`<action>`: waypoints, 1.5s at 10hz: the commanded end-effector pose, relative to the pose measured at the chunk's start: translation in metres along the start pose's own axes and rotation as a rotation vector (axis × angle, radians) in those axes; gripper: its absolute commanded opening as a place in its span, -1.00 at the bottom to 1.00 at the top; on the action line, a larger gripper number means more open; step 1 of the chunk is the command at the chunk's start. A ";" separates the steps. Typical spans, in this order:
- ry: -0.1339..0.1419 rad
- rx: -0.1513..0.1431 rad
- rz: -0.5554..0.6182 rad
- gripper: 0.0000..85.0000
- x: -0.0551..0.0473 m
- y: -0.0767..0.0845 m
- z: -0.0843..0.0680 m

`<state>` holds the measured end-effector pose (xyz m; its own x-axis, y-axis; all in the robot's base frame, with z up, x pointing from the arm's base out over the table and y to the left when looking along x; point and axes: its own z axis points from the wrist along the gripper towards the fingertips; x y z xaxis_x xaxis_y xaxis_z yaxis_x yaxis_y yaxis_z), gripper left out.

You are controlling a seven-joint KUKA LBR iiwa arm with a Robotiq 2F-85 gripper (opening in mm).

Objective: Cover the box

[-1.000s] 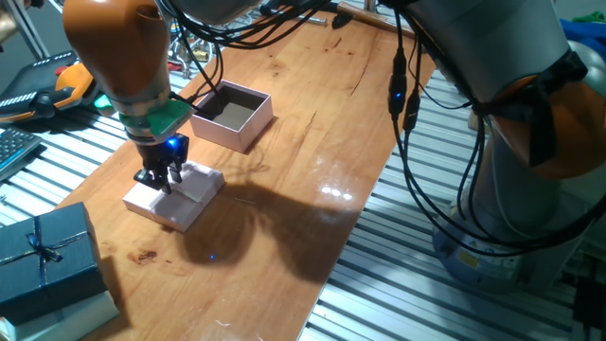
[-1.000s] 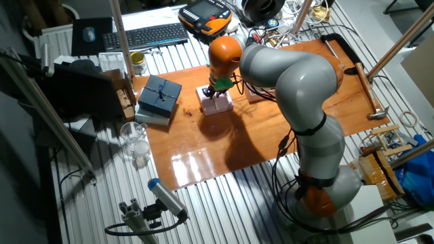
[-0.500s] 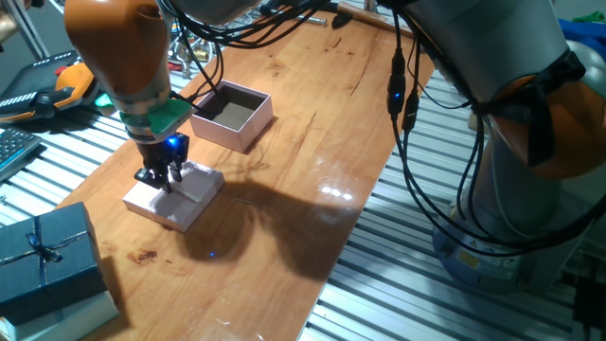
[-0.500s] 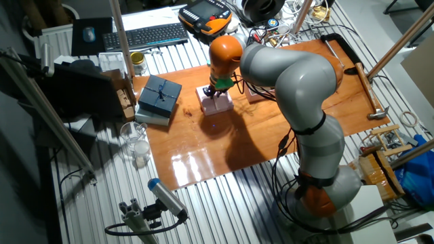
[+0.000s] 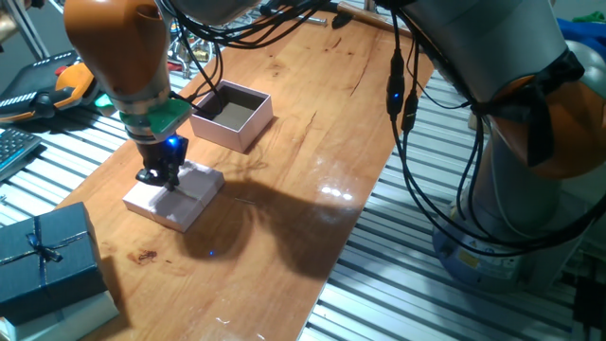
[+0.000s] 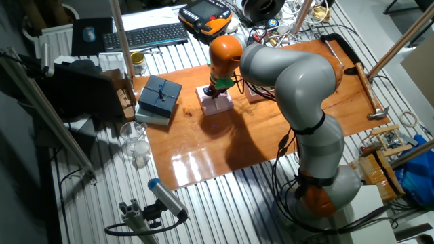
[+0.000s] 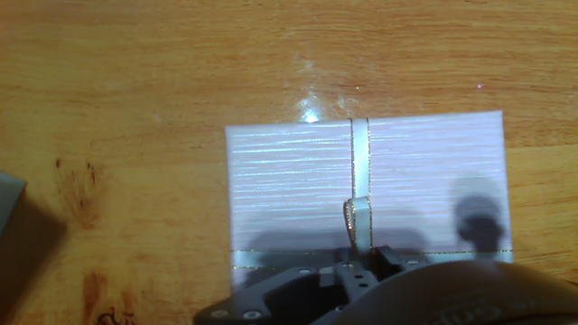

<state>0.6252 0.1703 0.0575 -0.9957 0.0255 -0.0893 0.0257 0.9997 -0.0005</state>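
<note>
Your box [image 5: 232, 114] sits open on the wooden table [image 5: 312, 142], just beyond the lid [image 5: 175, 196]. Your gripper [image 5: 161, 176] is down on the lid, fingers pinched narrow on its ribbon [image 7: 358, 171].

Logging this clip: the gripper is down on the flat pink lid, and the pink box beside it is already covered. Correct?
Not quite. The gripper is down on the lid, but the box is open, its brownish inside showing in the fixed view nearest the box.
</note>
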 end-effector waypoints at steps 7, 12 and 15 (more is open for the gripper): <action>0.014 -0.012 -0.013 -1.00 -0.001 -0.002 -0.001; 0.011 0.000 0.010 -1.00 -0.001 -0.002 -0.003; 0.017 0.004 0.021 -1.00 0.000 -0.002 -0.011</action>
<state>0.6241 0.1687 0.0681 -0.9962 0.0469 -0.0729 0.0472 0.9989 -0.0026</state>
